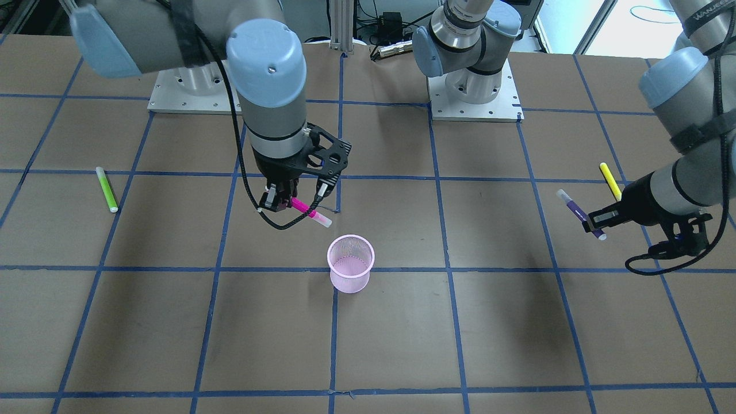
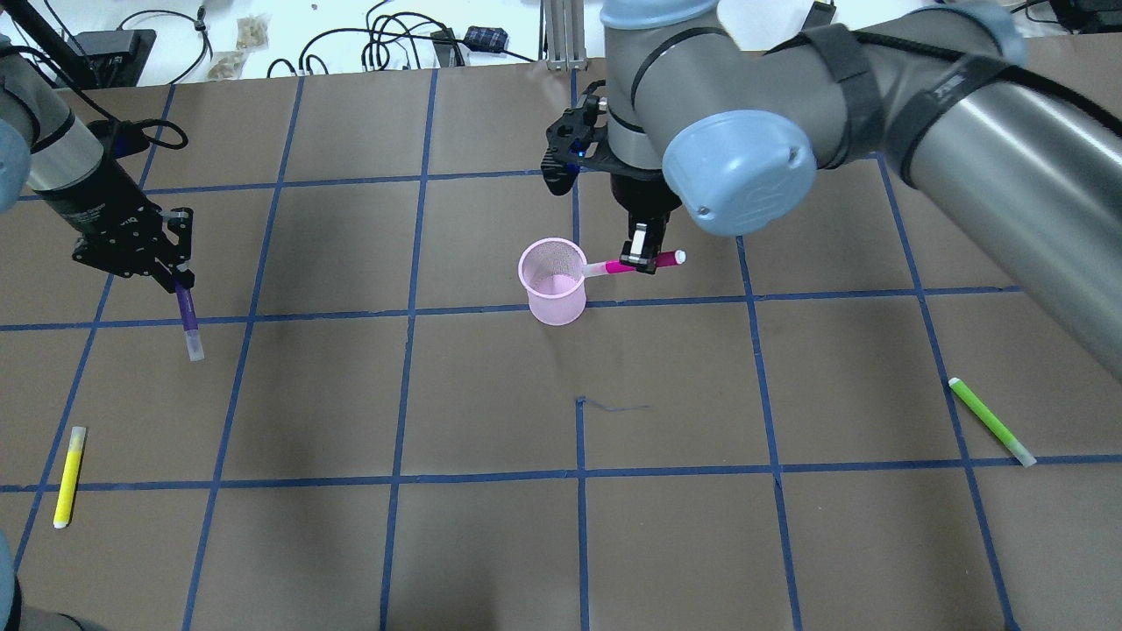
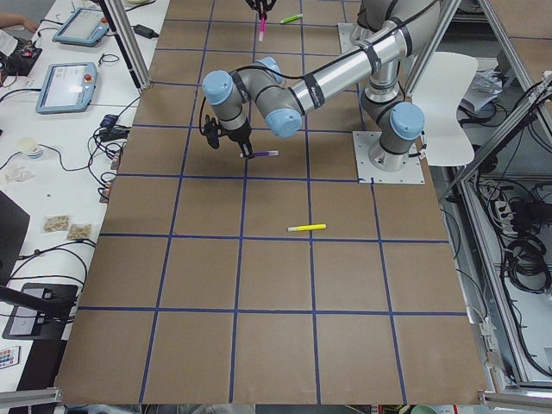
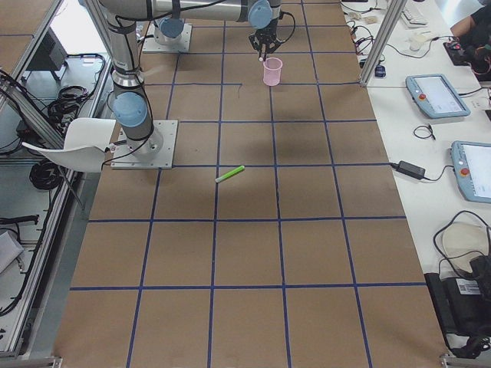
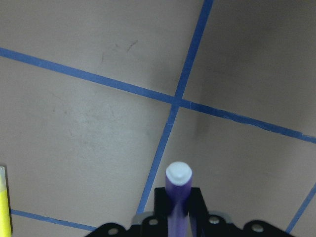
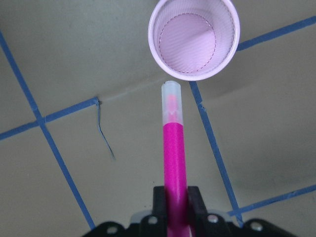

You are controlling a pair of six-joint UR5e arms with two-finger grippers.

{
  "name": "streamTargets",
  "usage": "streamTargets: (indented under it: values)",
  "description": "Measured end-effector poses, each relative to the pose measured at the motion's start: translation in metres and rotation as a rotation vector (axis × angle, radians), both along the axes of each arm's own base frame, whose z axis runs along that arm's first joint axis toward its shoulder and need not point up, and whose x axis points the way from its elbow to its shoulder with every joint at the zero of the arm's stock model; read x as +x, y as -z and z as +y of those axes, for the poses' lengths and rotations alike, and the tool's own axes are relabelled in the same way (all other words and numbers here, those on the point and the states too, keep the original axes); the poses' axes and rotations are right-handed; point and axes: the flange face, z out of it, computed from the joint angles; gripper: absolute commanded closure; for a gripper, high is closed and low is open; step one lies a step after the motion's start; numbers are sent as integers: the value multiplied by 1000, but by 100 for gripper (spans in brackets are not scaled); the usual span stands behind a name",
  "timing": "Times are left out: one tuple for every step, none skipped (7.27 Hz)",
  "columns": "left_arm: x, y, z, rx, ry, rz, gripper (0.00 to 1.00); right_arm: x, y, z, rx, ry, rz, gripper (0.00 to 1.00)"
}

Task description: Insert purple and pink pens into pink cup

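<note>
The pink mesh cup [image 1: 350, 263] stands upright and empty near the table's middle; it also shows in the overhead view [image 2: 553, 281] and the right wrist view [image 6: 194, 38]. My right gripper [image 1: 280, 199] is shut on the pink pen [image 1: 310, 211], held above the table just beside the cup, its clear cap pointing toward the rim [image 6: 171, 101]. My left gripper [image 2: 175, 279] is shut on the purple pen [image 2: 188, 319], far from the cup at the table's side; the pen also shows in the left wrist view [image 5: 177, 197].
A yellow pen [image 2: 68, 476] lies on the table near my left arm. A green pen [image 2: 990, 421] lies on my right side. Blue tape lines grid the brown table. The arm bases [image 1: 473, 98] stand at the back edge.
</note>
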Motion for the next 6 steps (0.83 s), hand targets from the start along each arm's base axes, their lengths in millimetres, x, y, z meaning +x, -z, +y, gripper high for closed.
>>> streamTargets:
  values:
    - [-2,-1,2,-2,1,1,100,23,12,3,-5,11,33,100]
    - [-4,-1,3,-4,-2,4,100,38,17,4,-16,12,67,99]
    - [-5,-2,3,-7,-12,6,100,45,19,0,-33,28,97,100]
    - [-6,-3,3,-12,-23,8,100,48,27,-10,-51,67,140,99]
    - [-7,-4,3,-21,-29,14,100,51,38,-18,-57,99,174,99]
    - [-8,-5,2,-29,-32,19,100,53,46,-22,-58,112,188,97]
